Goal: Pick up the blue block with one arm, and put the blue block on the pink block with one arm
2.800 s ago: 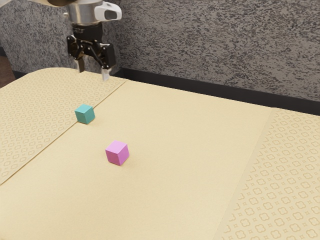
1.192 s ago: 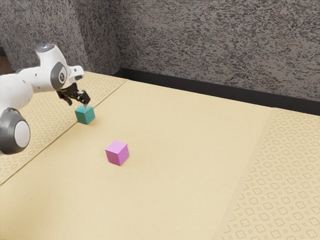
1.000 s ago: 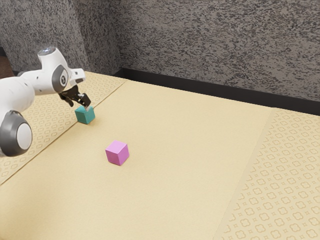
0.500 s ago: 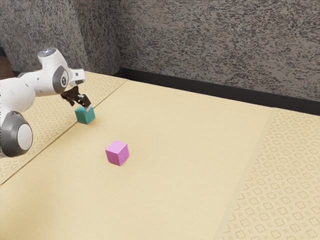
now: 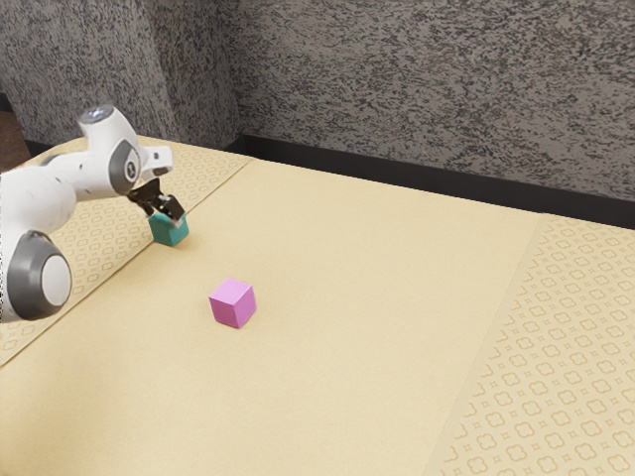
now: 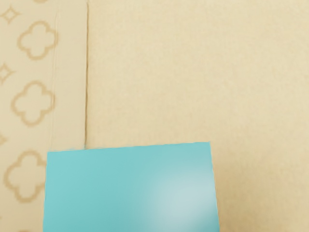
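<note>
The blue block (image 5: pixel 173 234), teal in colour, sits on the table near the seam between the patterned strip and the plain mat. My gripper (image 5: pixel 167 213) has come down onto its top, open, with its fingers on either side of the block's upper part. In the wrist view the blue block (image 6: pixel 130 188) lies large just under my hand, beside the mat's seam. The pink block (image 5: pixel 232 302) rests alone on the plain mat, nearer the camera and a little toward the exterior view's right of the blue block.
The plain tan mat (image 5: pixel 377 297) runs across the middle of the table, with patterned strips (image 5: pixel 556 367) on both sides. A dark speckled wall (image 5: pixel 427 79) stands behind the table's far edge. My white arm (image 5: pixel 45 198) reaches in from the exterior view's left.
My arm swung down from high above the table to the blue block. Over the last half second the gripper sank lower, onto the block's top. Neither block has moved.
</note>
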Controlling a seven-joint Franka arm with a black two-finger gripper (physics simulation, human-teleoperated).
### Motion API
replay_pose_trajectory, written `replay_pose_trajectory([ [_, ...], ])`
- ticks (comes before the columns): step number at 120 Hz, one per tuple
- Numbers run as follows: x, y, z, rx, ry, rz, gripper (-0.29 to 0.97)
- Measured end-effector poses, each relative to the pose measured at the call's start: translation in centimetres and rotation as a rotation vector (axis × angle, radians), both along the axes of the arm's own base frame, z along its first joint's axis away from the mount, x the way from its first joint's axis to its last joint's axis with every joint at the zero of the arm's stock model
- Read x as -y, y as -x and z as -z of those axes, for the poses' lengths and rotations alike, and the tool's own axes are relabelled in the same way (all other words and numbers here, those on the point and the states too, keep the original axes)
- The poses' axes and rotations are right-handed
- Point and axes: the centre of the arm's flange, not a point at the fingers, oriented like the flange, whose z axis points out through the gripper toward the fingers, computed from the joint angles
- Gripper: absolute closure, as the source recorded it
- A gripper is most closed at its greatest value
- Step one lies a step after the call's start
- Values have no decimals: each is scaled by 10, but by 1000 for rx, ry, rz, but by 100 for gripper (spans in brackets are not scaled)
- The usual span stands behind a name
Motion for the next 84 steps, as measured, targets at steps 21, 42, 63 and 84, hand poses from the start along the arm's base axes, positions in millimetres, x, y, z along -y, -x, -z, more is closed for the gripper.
replay_pose_trajectory([
  [21,0,-2,4,6,4,7,0],
  [42,-6,1,11,4,15,3,0],
  [63,-7,2,13,4,15,5,0],
  [84,-8,3,16,1,16,6,5],
])
